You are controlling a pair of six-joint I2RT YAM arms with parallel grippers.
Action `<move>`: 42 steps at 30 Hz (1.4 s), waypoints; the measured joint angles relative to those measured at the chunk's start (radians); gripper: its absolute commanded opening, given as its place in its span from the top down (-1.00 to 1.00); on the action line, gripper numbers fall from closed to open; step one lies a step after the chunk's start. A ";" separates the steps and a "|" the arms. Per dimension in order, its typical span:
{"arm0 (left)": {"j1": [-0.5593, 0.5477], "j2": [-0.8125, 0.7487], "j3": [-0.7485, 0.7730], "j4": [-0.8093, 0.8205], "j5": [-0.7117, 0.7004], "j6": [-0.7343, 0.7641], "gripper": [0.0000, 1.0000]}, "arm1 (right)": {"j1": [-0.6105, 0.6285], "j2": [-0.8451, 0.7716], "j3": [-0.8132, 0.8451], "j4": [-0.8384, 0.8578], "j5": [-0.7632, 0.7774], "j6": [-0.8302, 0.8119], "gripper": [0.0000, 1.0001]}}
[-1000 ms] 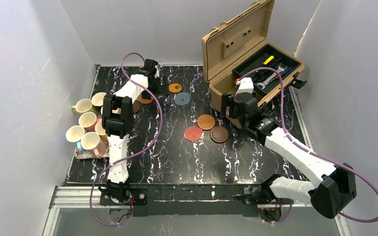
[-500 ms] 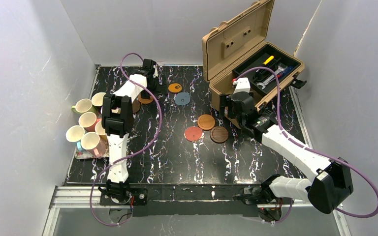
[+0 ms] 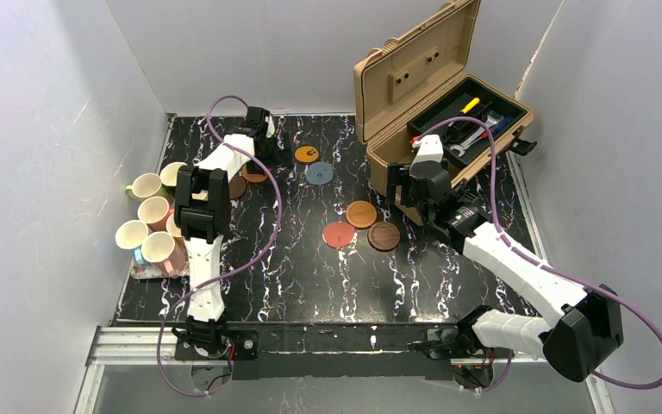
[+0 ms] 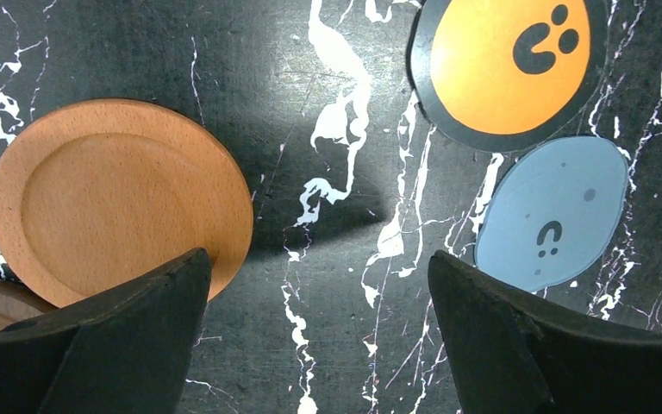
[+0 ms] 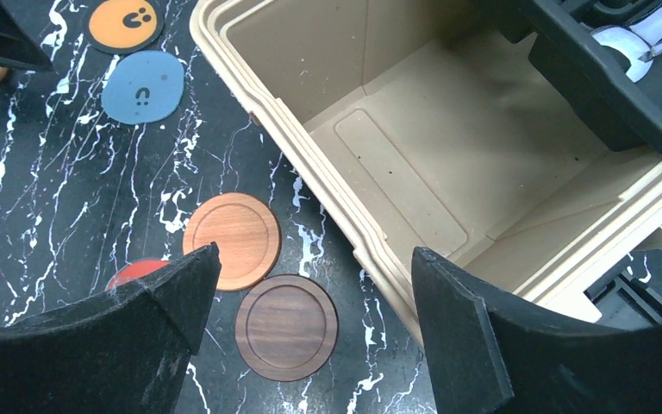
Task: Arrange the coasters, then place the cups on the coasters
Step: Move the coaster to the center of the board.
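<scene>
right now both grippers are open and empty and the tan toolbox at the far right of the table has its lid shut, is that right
Not quite. The toolbox lid stands open, tilted back, as the top external view shows. The rest holds: the left gripper and the right gripper are both open and empty.
</scene>
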 measured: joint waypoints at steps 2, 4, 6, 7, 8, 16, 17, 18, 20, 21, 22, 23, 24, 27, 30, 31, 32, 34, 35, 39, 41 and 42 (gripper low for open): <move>0.002 -0.012 -0.022 0.019 0.009 0.000 -0.88 | 0.000 -0.010 0.000 0.000 0.000 0.001 -0.80; 0.003 -0.027 -0.050 0.038 0.023 0.000 -0.88 | 0.000 -0.020 0.000 0.000 0.000 0.002 -0.80; 0.002 -0.047 -0.082 0.050 0.041 -0.002 -0.88 | 0.000 -0.030 0.000 0.000 0.000 0.005 -0.80; 0.000 -0.056 -0.097 0.055 0.049 -0.004 -0.87 | 0.000 -0.035 0.000 0.000 0.000 0.008 -0.80; -0.002 -0.066 -0.114 0.060 0.060 -0.006 -0.87 | 0.000 -0.039 0.000 0.000 0.000 0.009 -0.80; -0.036 -0.155 -0.253 0.094 0.127 -0.027 -0.86 | 0.000 -0.046 0.000 0.000 0.000 0.020 -0.79; -0.044 -0.164 -0.266 0.097 0.135 -0.031 -0.86 | 0.000 -0.048 0.000 0.000 0.000 0.021 -0.79; -0.051 -0.171 -0.277 0.101 0.143 -0.034 -0.86 | 0.000 -0.049 0.000 0.000 0.000 0.023 -0.79; -0.068 -0.188 -0.304 0.109 0.153 -0.039 -0.86 | 0.000 -0.055 -0.001 0.000 0.000 0.024 -0.79; -0.074 -0.195 -0.315 0.111 0.156 -0.042 -0.86 | 0.000 -0.058 -0.002 0.000 0.000 0.024 -0.79; -0.082 -0.204 -0.329 0.115 0.161 -0.044 -0.86 | 0.000 -0.061 -0.002 -0.001 0.000 0.025 -0.79; -0.091 -0.213 -0.343 0.119 0.166 -0.046 -0.86 | 0.000 -0.065 -0.003 -0.001 0.000 0.026 -0.79; -0.101 -0.223 -0.358 0.122 0.172 -0.048 -0.86 | 0.000 -0.068 -0.003 -0.001 0.000 0.027 -0.79; -0.124 -0.243 -0.391 0.131 0.188 -0.055 -0.86 | 0.000 -0.077 -0.004 -0.002 0.000 0.027 -0.79; -0.149 -0.266 -0.425 0.138 0.210 -0.064 -0.86 | 0.000 -0.086 -0.005 -0.002 0.000 0.028 -0.79; -0.156 -0.271 -0.432 0.139 0.215 -0.065 -0.86 | 0.000 -0.089 -0.006 -0.002 0.000 0.028 -0.79; -0.164 -0.277 -0.441 0.140 0.221 -0.067 -0.86 | 0.000 -0.093 -0.010 -0.002 0.000 0.029 -0.79; -0.179 -0.286 -0.453 0.142 0.227 -0.070 -0.86 | 0.000 -0.098 -0.013 -0.004 0.000 0.031 -0.79; -0.187 -0.288 -0.458 0.143 0.231 -0.072 -0.86 | 0.000 -0.100 -0.014 -0.005 0.000 0.033 -0.79; -0.213 -0.293 -0.466 0.146 0.249 -0.077 -0.86 | 0.000 -0.100 -0.014 -0.009 0.000 0.039 -0.79; -0.225 -0.293 -0.466 0.146 0.257 -0.080 -0.86 | 0.000 -0.100 -0.014 -0.010 0.000 0.041 -0.79; -0.230 -0.293 -0.466 0.146 0.259 -0.080 -0.86 | 0.000 -0.100 -0.014 -0.010 0.000 0.042 -0.79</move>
